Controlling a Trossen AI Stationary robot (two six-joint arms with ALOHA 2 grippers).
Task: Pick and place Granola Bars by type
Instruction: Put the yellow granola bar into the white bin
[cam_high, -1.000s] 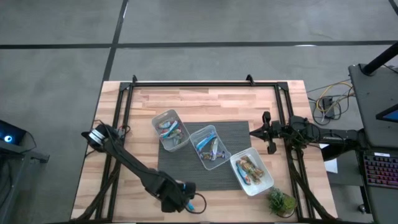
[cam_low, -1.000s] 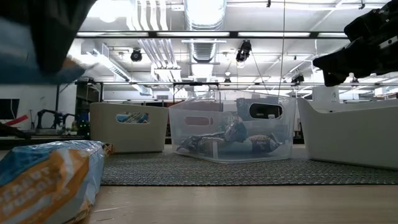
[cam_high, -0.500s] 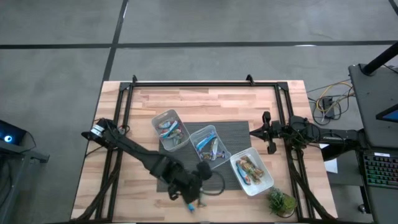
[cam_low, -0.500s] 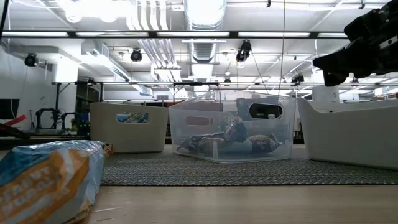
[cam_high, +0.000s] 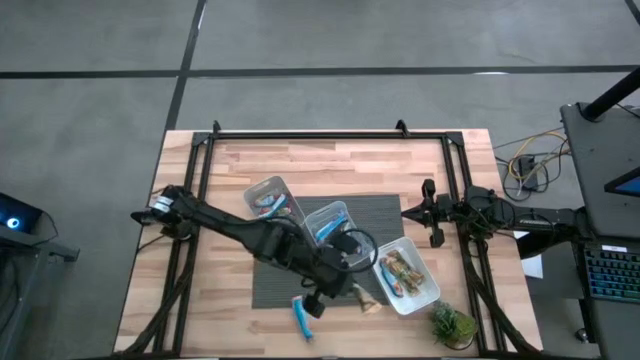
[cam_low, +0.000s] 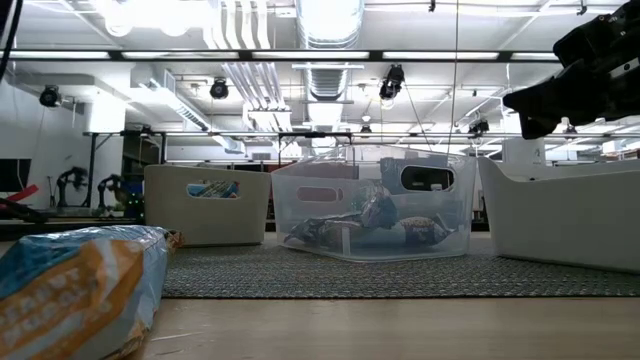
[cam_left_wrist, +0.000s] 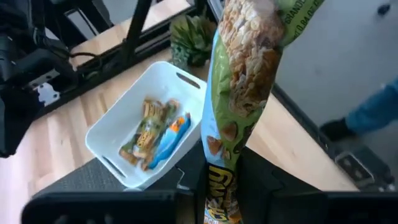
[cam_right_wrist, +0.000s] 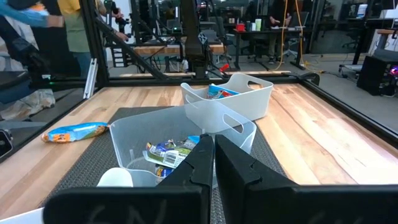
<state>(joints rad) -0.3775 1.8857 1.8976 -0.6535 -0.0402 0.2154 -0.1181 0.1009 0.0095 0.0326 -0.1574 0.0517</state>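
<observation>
left pincer (cam_high: 352, 291) clamps tan-green granola bar (cam_left_wrist: 239, 93), carried toward white tub (cam_left_wrist: 118, 134) of like bars | blue bar (cam_high: 300, 317) waits on desk (cam_high: 200, 300) | right pincer (cam_high: 408, 212) shut, parked

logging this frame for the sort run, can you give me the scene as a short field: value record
left gripper: shut on a tan granola bar, above the near edge of the grey mat
right gripper: shut, empty, waiting at the table's right side
tubs: three in a diagonal row, far-left tub, middle tub, near-right tub
near-right tub contents: tan bars plus one blue bar
loose bar: blue bar on the wood near the front edge
plant: front right corner
</observation>
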